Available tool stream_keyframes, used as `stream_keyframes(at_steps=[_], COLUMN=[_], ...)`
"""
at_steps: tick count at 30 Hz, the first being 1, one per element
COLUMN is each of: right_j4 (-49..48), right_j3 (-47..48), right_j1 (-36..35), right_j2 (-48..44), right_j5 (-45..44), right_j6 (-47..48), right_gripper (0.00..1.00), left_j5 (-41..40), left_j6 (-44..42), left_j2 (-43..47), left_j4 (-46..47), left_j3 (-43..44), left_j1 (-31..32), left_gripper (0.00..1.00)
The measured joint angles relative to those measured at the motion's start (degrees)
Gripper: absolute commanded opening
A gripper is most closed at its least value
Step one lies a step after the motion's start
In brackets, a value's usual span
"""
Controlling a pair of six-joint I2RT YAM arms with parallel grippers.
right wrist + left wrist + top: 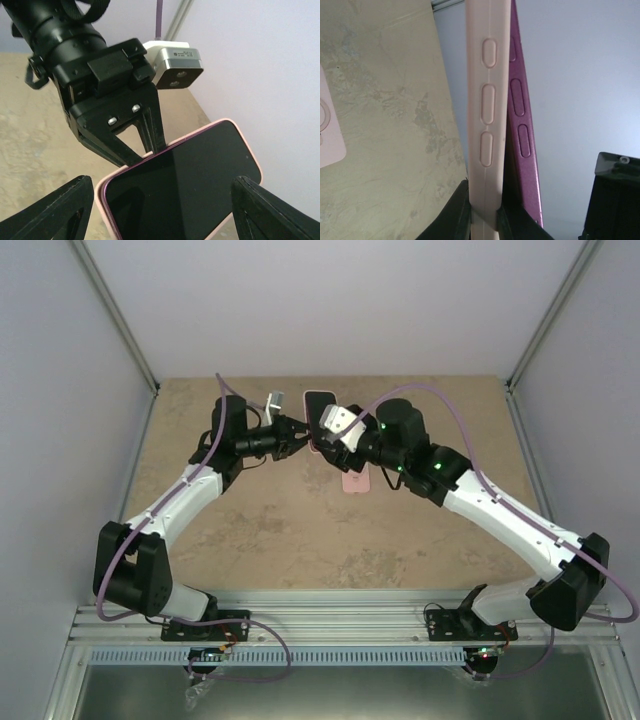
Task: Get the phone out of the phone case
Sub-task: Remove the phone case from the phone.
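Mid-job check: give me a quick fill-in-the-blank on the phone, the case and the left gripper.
1. The left gripper is shut on the edge of the pale pink ____.
2. That edge carries ____ oval button covers.
3. In the left wrist view, the magenta phone peeks out on the ____ of that edge.
4. The flat pink piece with a ring lies on the ____.
Missing: phone case; three; right; table.
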State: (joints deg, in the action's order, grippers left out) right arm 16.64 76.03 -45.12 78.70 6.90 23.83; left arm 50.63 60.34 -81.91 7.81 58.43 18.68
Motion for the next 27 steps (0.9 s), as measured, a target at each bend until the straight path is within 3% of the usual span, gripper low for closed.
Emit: stream_keyframes(at_steps=[14, 19, 27], right_j4=[-5.2, -10.5, -20.0], right_j3=[-5.0, -8.1, -13.4], right_j1=[-5.7, -7.6, -9.9], right_j2=[1.4, 1.6, 2.3], right_j5=[-15.3, -19.9, -26.3], right_j6=[10.1, 14.9, 23.3], right_gripper=[0.58, 0.49, 0.45], left_j5=[0.8, 0.4, 0.2], left_j6=[3.8, 5.1, 6.8], left_j2=[-0.2, -0.3, -0.9], left_j4=[4.2, 5.8, 7.1], left_j3=[-2.5, -3.7, -4.7], left_j1=[-0.1, -0.3, -0.4], left_gripper=[0.0, 0.0, 0.0])
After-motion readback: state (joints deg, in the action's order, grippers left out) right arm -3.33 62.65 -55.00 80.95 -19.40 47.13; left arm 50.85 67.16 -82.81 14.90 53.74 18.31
